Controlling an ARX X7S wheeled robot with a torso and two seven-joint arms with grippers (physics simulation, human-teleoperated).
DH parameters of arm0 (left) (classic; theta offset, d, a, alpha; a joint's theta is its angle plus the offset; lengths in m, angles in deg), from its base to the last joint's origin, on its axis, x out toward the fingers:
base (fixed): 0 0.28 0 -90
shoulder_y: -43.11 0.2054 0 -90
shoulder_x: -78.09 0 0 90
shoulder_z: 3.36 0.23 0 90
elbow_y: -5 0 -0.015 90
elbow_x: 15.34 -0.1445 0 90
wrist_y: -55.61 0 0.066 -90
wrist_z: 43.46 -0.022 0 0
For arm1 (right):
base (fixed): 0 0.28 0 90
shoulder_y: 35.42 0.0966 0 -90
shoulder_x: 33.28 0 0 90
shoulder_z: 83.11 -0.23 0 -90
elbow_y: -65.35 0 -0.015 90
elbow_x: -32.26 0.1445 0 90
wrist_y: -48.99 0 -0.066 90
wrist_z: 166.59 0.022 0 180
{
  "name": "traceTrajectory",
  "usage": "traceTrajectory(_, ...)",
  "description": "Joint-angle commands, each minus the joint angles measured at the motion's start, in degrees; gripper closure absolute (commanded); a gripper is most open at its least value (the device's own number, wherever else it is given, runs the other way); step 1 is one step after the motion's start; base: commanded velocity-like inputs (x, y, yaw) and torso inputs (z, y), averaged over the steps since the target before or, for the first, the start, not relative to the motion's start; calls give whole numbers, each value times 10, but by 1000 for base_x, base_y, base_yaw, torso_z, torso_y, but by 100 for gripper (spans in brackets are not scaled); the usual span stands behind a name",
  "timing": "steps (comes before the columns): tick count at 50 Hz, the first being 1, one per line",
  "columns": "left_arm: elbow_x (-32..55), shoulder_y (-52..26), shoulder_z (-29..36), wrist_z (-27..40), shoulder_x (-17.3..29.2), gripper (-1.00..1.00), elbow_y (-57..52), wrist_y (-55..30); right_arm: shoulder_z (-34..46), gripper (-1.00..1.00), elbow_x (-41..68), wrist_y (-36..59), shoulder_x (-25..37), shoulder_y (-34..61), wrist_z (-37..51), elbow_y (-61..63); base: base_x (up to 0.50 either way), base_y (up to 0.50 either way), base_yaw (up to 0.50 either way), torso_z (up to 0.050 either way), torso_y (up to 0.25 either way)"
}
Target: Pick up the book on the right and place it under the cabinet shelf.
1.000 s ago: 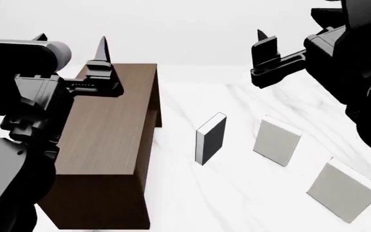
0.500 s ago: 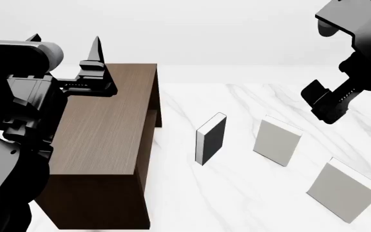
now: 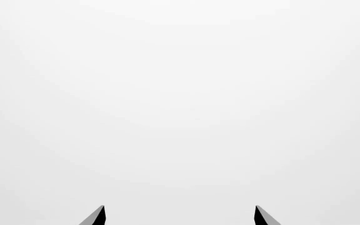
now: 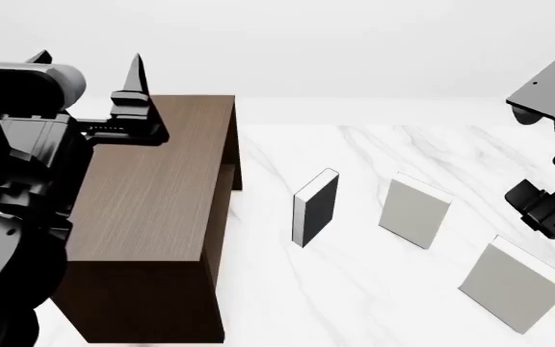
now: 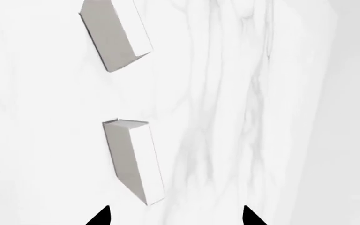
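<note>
- While the left wrist view offers only a blank pale grey-white backdrop, it does show the two dark pointed fingertips (image 3: 97, 216) of the left gripper (image 3: 178, 216) set wide apart with nothing between them.
- From the head view, the tall dark brown wood-grain box cabinet (image 4: 157, 217) serves as the landmark on the white marble-veined tabletop (image 4: 374, 152); its inner shelf board cannot be made out, only a dark opening on the side facing the books.
- Above the far end of that cabinet's top, the left gripper (image 4: 89, 61) hangs with its black fingers pointing upward and spread, empty.
- Just beyond the cabinet's open side stands a black-covered book with white pages (image 4: 315, 208), upright on its edge.
- Farther from the cabinet than the black one stands a thin off-white square hardcover (image 4: 415, 212), also upright.
- Farthest from the cabinet, near the view's lower corner, stands the thin pale grey square hardcover book of the task (image 4: 514, 285), on its edge and tilted, touched by nothing.
- Beyond that book, the right arm's black wrist body (image 4: 552, 206) hangs above the tabletop; its fingertips are not visible there.
- Seen from the right wrist view, the right gripper (image 5: 175, 216) has its two black fingertips well apart and empty, with one pale book (image 5: 133, 159) close by and another pale book (image 5: 114, 33) farther off on the marble.
</note>
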Motion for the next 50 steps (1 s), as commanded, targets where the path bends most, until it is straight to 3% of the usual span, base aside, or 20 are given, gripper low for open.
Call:
traceTrajectory(1, 9, -8, -7, 8, 4, -100, -13, -14, 40, -100, -14, -38, -3, -41, -12, -30, 0, 0, 0, 0, 0)
traceTrajectory(32, 12, 6, -1, 20, 14, -100, -18, -9, 65, -100, -102, -178, -42, -135, -34, -126, 0, 0, 0, 0, 0)
traceTrajectory(50, 13, -1, 11, 29, 18, -100, -16, -10, 52, -100, -82, -220, -42, -202, -55, -142, 0, 0, 0, 0, 0)
